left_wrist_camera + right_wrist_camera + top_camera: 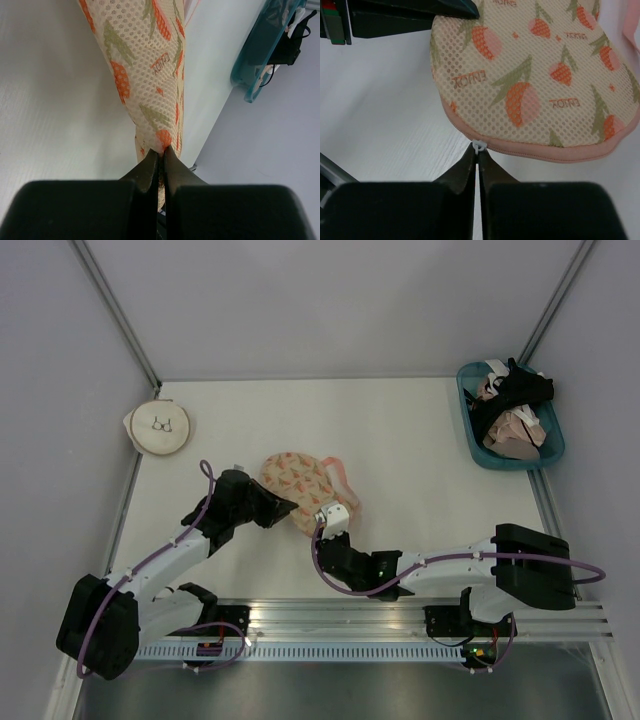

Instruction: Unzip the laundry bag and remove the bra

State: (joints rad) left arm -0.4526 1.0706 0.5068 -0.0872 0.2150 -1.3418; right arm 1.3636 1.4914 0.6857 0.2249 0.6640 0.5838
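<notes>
On white table [400, 440] between grey walls [330, 300]: left jaws pinch laundry bag [298, 480], right jaws pinch zipper pull [479, 146]

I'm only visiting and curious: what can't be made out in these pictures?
- Bag contents: in every view the printed mesh of the laundry bag hides whether the bra is inside.
- Zipper's far stretch: right wrist view, cut off by the frame edge past the zipper pull pinched by the right gripper.
- Garments in the teal basket: top view, too small and tangled; left wrist view crops it.
</notes>
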